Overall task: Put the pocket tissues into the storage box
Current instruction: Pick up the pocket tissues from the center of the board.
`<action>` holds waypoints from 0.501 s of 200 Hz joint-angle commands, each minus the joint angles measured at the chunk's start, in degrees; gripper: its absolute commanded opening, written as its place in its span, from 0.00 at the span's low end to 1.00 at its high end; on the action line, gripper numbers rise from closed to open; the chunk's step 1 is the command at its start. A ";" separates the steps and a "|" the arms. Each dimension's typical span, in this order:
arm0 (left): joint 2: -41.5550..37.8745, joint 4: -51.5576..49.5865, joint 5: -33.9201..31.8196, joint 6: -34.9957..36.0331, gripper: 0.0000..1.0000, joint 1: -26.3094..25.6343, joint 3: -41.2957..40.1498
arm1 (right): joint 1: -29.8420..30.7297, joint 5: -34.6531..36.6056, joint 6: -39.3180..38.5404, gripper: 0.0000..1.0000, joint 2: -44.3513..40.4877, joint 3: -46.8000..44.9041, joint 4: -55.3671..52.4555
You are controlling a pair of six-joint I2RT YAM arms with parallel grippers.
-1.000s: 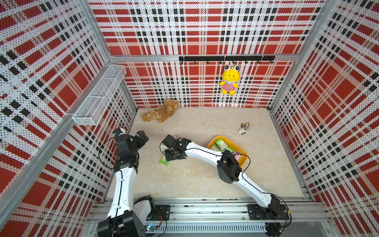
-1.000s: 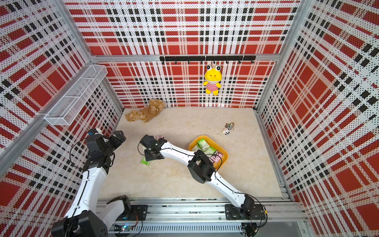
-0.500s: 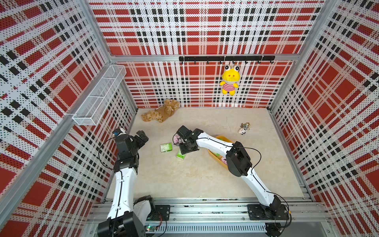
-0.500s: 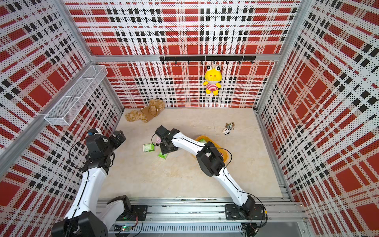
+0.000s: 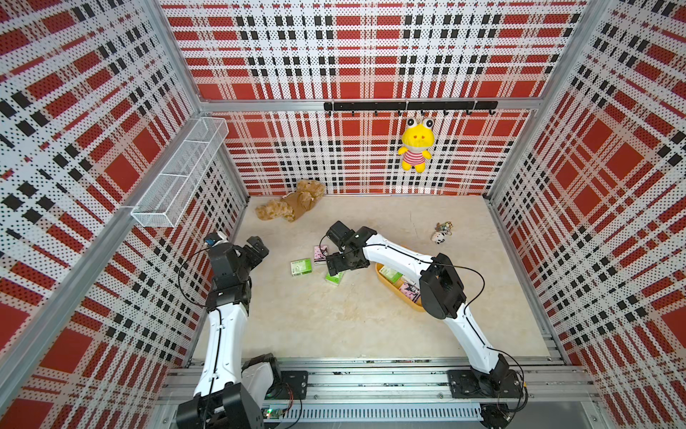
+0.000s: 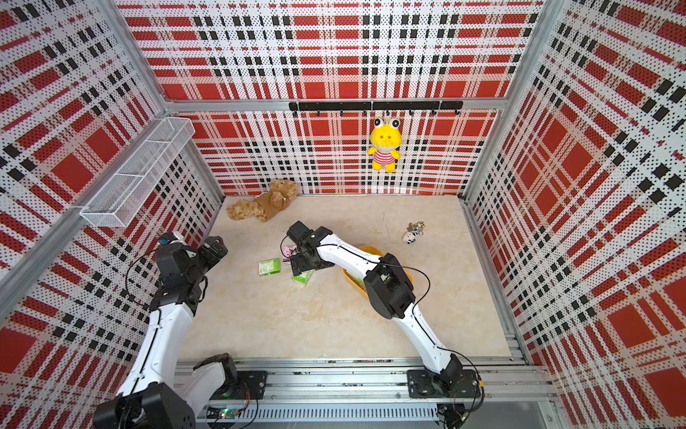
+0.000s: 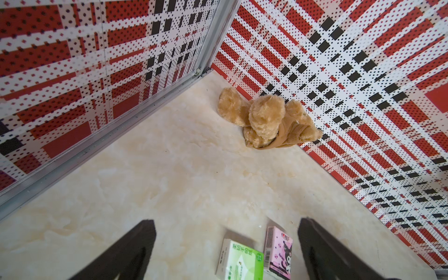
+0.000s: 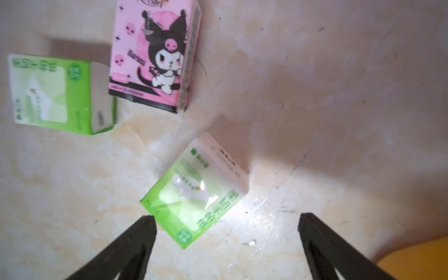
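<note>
Pink packet (image 8: pixel 155 55), lettered "Kuromi", lies near bench (image 5: pixel 334 327) centre beside green packets (image 8: pixel 194 191) printed in Chinese; right pincer (image 8: pixel 226 217) wide, empty; left pincer (image 7: pixel 226 220) wide.

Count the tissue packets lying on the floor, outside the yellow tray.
3. A green packet beside a pink packet, and a second green packet by the right gripper. The right arm may hide others.

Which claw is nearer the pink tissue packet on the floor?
Right. The right claw hovers open just beside the pink packet; the left claw sits farther off, on the far side of a green packet.
</note>
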 commanded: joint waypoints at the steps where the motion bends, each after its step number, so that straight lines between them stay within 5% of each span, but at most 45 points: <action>1: -0.71 1.40 0.15 0.48 0.99 0.16 -1.07 | 2.82 3.06 9.43 1.00 -3.06 -1.37 2.30; 67: -1.95 1.42 0.90 0.67 0.99 0.15 -1.41 | 4.37 12.20 19.21 1.00 1.96 2.81 -1.28; 100: -2.33 1.33 0.81 0.73 0.99 0.13 -1.87 | 4.25 11.20 20.57 1.00 3.88 3.32 -0.45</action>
